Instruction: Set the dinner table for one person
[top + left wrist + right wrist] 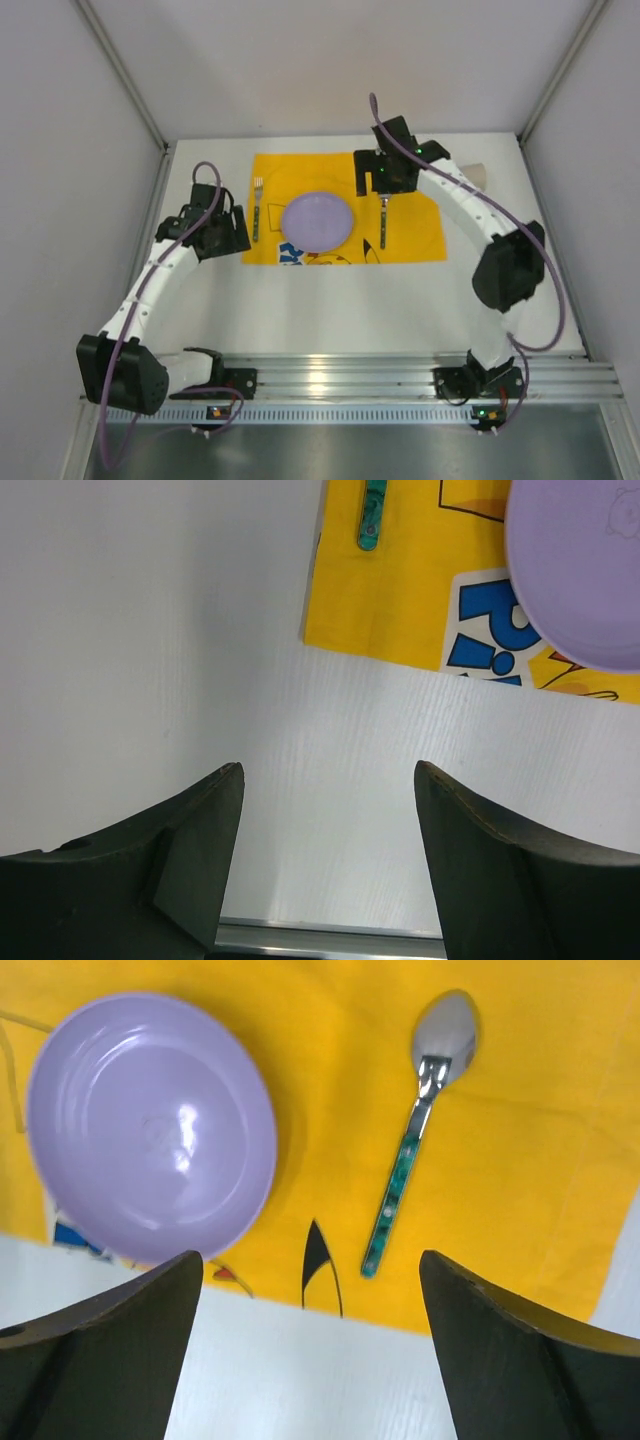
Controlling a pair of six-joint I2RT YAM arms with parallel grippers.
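White surface (400,300) fills the view, its rail (330,375) at 6 o'clock. Yellow mat (420,240) lies toward 12, purple plate (318,221) mid-mat. Left pincer (330,770) gapes empty at the mat's 9. Right pincer (310,1255) gapes empty over the spoon (410,1153) at the plate's 3. Fork (256,208) lies at its 9.

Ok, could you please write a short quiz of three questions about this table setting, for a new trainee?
1. True or false: in the top view, the spoon lies on the yellow placemat, to the right of the purple plate.
2. What lies on the placemat to the left of the plate? A) a knife B) a fork C) a cup
3. Fill in the missing word: the left gripper and the right gripper both stand ____, holding nothing.

Key: 1 true; 2 B; 3 open.
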